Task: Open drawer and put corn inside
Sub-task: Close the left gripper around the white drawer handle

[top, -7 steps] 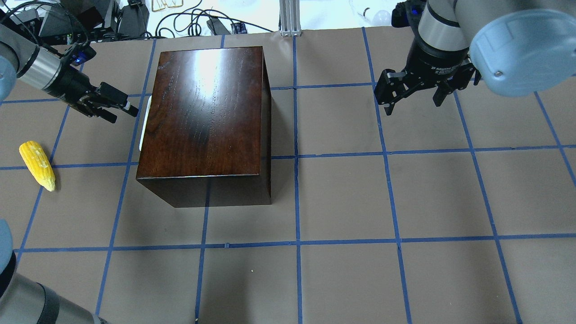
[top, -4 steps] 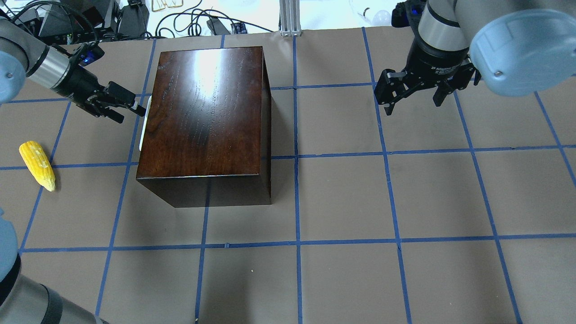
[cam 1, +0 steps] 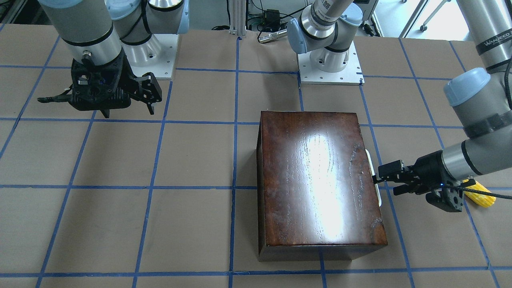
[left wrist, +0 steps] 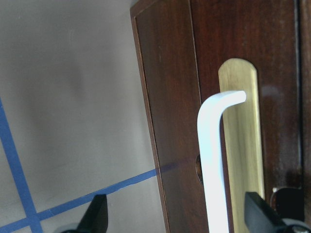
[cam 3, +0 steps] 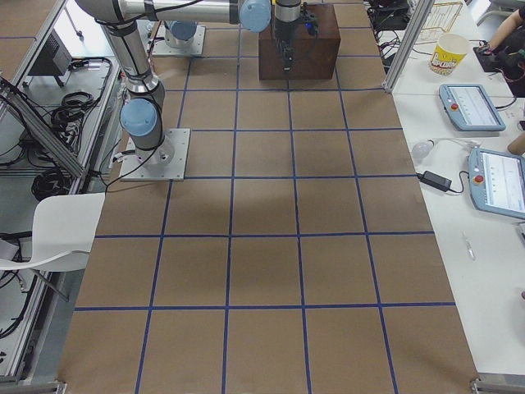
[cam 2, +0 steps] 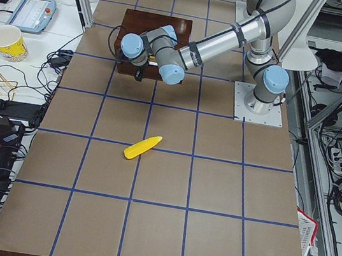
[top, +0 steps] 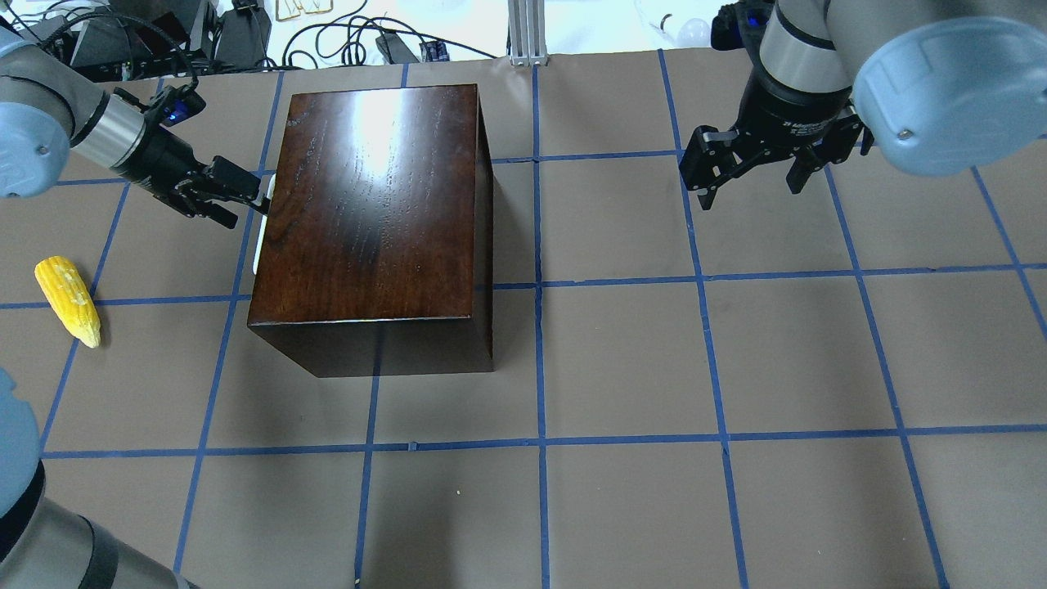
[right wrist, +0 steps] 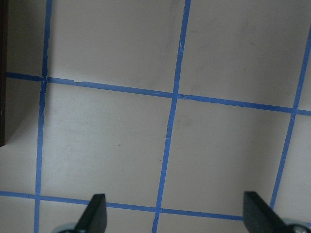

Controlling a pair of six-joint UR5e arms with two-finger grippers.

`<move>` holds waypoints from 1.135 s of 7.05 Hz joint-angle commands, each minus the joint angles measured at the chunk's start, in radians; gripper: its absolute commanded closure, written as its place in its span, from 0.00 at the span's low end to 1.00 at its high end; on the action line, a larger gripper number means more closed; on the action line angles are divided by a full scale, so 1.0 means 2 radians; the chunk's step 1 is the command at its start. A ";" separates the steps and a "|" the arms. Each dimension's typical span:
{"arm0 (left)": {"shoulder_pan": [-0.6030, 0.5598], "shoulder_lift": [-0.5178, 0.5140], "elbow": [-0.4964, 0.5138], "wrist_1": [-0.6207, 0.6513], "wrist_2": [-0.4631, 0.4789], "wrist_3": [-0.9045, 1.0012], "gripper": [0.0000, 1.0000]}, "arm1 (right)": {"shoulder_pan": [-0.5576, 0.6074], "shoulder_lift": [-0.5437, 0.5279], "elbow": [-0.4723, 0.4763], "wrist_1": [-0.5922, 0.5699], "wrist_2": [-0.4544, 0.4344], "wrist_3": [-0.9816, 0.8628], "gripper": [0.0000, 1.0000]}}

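The glossy dark-brown box [top: 376,204] stands left of centre, with its drawer shut. The drawer's dark front panel [left wrist: 170,121] faces my left side and carries the white curved handle [top: 259,241] [left wrist: 214,170]. My left gripper [top: 248,202] [cam 1: 383,180] is open at the handle's far end, and in the left wrist view the handle lies between its fingertips [left wrist: 95,216]. The yellow corn [top: 69,300] [cam 1: 480,195] lies on the table near the left edge, apart from the gripper. My right gripper [top: 748,186] [cam 1: 129,113] is open and empty, hovering at the far right.
The brown table mat with blue tape grid [top: 622,360] spreads to the right of and in front of the box. Cables and equipment [top: 245,33] lie beyond the far edge. The right wrist view shows only mat [right wrist: 121,136] and a sliver of the box.
My left gripper has moved right, towards the box, and its fingers now reach the drawer handle. The corn, box and right arm have not moved.
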 commanded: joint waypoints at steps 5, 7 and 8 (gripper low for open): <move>0.001 -0.002 0.004 0.008 0.004 0.003 0.00 | 0.000 0.000 0.000 0.000 0.000 0.000 0.00; 0.001 -0.002 0.000 0.040 0.052 0.003 0.00 | -0.001 0.000 0.000 0.000 0.000 0.000 0.00; 0.003 -0.002 0.000 0.040 0.054 0.004 0.00 | 0.000 0.000 0.000 0.000 0.000 0.000 0.00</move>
